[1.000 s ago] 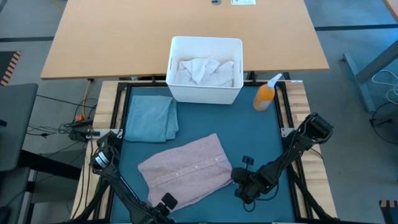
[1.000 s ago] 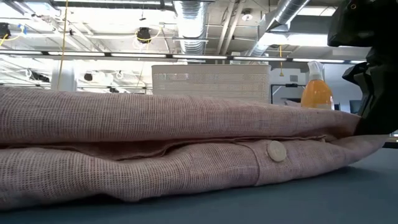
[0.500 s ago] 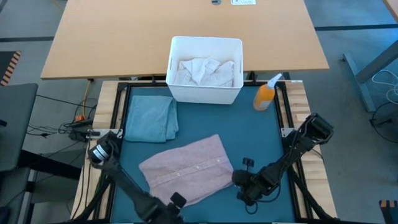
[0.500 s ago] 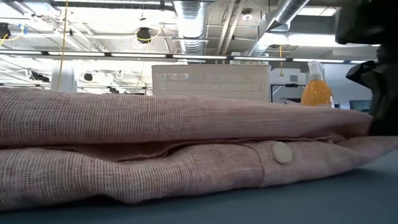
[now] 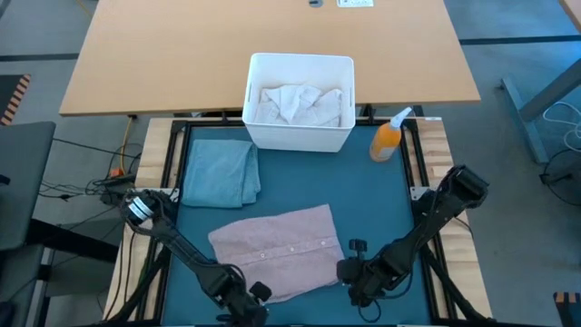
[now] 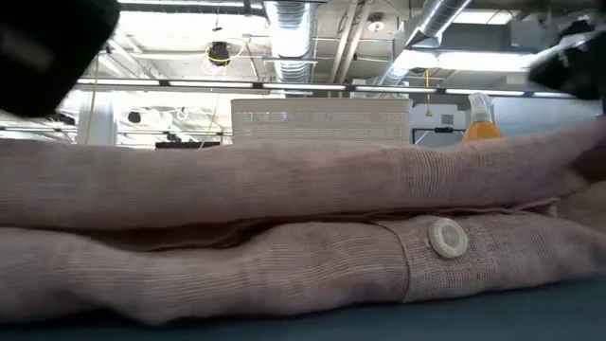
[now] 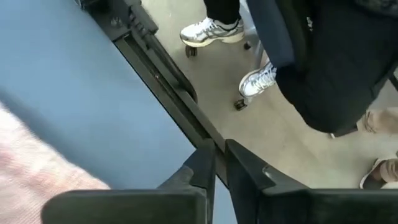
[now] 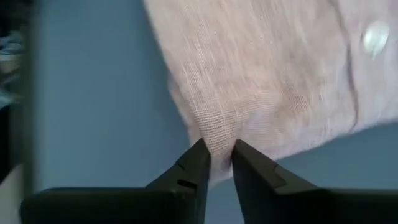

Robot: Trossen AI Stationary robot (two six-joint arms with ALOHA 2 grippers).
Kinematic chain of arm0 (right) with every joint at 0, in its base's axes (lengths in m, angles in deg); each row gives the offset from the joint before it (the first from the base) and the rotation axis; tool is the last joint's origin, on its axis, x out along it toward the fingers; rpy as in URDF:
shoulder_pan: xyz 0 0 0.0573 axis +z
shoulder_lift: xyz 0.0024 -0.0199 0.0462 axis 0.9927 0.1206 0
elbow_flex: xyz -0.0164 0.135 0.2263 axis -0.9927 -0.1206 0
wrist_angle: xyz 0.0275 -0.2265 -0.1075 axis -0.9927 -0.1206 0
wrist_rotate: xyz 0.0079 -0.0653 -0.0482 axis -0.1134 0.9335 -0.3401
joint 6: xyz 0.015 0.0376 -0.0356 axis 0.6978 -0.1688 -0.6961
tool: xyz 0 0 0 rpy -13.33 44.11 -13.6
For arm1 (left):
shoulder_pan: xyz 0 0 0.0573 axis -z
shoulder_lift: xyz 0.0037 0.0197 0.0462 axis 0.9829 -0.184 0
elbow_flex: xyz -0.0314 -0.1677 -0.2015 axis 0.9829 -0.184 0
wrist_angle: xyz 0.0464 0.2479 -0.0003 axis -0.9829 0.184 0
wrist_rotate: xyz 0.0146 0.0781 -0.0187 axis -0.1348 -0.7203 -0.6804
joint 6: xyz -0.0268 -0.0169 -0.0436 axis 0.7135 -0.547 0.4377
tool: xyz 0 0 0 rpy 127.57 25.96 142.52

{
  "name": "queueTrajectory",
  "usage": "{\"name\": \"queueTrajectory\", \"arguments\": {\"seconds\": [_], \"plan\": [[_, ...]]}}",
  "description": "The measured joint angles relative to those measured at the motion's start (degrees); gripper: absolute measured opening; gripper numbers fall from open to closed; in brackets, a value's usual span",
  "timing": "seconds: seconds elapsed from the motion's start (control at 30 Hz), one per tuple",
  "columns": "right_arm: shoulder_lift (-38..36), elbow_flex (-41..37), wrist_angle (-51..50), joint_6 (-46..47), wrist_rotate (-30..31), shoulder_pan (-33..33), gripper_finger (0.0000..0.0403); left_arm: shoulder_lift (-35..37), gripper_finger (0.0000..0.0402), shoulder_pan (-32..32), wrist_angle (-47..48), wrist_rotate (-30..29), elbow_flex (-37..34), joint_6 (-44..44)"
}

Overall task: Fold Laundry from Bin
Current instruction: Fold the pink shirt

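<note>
Pink shirt (image 5: 277,252), folded, lies on the teal mat (image 5: 372,200) at 6 o'clock from the bin (image 5: 300,102). Right end effector (image 8: 216,163) is slightly open at its hem; left end effector (image 7: 219,163), closed and empty, hangs over the desk edge. Squaring the fold seems next.

We see two slim black jointed arms, each ending in a dark gripper. The left gripper (image 7: 219,163) has matte black wedge fingers (image 7: 202,171) tapering to narrow tips on a rounded black bar. The right gripper (image 8: 217,154) looks the same, its fingers (image 8: 249,165) angular, with small moulded notches.
</note>
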Motion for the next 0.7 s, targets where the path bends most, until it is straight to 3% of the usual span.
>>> {"name": "queueTrajectory", "arguments": {"seconds": [0.23, 0.33, 0.5, 0.6, 0.7], "plan": [[-1.7, 10.2, -10.8, -2.2, -3.1, 0.9, 0.0126, 8.5, 0.0002, 0.3, 5.0, -1.8, -0.1, -4.5], [-1.7, 11.0, -12.2, -3.1, -2.9, 0.9, 0.0130, 11.9, 0.0001, 1.1, 4.7, -9.7, 0.0, -5.6], [-1.3, 7.3, 0.4, -7.9, 10.0, -0.5, 0.0118, 12.6, 0.0000, 1.4, 10.9, -30.1, -0.4, -0.1], [-1.2, 2.2, 9.7, -8.7, 10.5, -2.1, 0.0083, 11.7, 0.0000, 1.0, 6.7, -31.4, -3.5, 3.3], [-1.2, -2.0, 17.0, -8.5, 11.1, -1.5, 0.0027, 11.6, 0.0000, 1.3, -3.4, -25.9, -10.7, 6.9]]}}
